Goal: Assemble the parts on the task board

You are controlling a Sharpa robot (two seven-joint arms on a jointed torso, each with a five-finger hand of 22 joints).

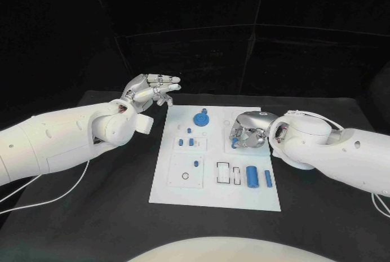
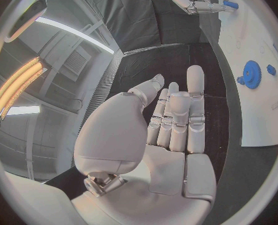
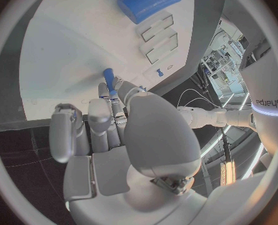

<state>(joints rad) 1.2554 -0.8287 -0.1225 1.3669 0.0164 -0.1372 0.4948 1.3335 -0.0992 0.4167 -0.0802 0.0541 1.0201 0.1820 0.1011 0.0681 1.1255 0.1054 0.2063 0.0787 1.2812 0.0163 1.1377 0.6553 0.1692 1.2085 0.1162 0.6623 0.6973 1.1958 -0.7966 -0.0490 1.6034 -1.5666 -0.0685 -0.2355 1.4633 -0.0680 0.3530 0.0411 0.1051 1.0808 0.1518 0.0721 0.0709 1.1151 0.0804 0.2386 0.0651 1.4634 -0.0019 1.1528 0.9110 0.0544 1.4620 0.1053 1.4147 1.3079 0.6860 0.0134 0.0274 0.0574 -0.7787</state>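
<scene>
The right hand (image 1: 246, 132) hovers low over the far right part of the white task board (image 1: 213, 197) on the black counter (image 1: 97, 217), pinching a small blue peg (image 3: 108, 78) at its fingertips. The left hand (image 1: 149, 91) is raised off the board's far left corner, fingers loosely apart and holding nothing. A blue gear (image 1: 202, 118) sits near the board's far edge, two blue cylinders (image 1: 260, 176) toward its near right.

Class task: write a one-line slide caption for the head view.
Right hand holds a small blue part over the white task board; left hand hovers empty beside the board.
</scene>
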